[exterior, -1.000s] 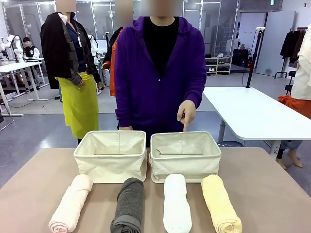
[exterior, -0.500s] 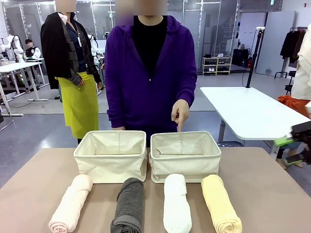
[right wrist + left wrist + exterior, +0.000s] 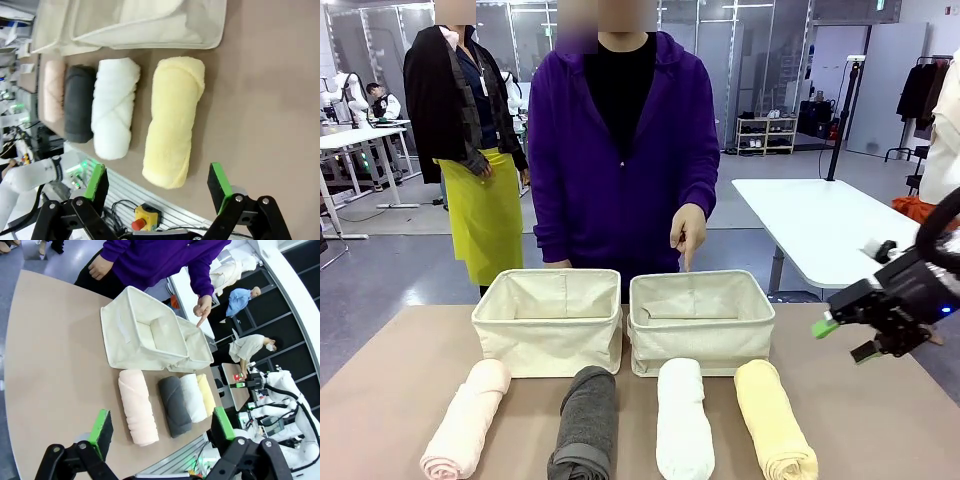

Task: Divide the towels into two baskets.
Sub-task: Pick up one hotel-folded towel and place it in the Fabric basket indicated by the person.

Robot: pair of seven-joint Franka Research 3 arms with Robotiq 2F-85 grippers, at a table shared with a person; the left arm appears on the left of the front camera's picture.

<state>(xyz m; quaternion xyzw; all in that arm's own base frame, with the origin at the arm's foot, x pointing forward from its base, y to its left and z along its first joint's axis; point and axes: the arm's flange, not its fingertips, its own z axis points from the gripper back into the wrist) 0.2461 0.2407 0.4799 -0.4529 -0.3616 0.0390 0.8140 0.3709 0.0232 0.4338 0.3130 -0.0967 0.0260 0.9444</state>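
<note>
Clearly our right gripper [image 3: 844, 340] stands wide with nothing between its green pads [image 3: 219, 181]. It hangs over the table's [image 3: 880, 420] right side, apart from the towels, and its arm runs off the picture's edge. Its own camera looks down between the pads onto the yellow towel [image 3: 172, 122].

Our left gripper [image 3: 162, 427] is just as wide and empty, high above the near edge, with the pink towel [image 3: 137, 406] lying beyond the gap.

Four towels lie in a row: pink, grey towel [image 3: 585, 418], white towel [image 3: 682, 420], yellow, from our left to our right. In the front view the bottom edge cuts off the grey and white ends.

Just behind them sit the left basket [image 3: 548, 345] and right basket [image 3: 700, 345], side by side; we cannot tell whether they touch. Their floors are largely hidden by their walls. A person's hand [image 3: 688, 232] points a finger down at the right basket's far rim.
</note>
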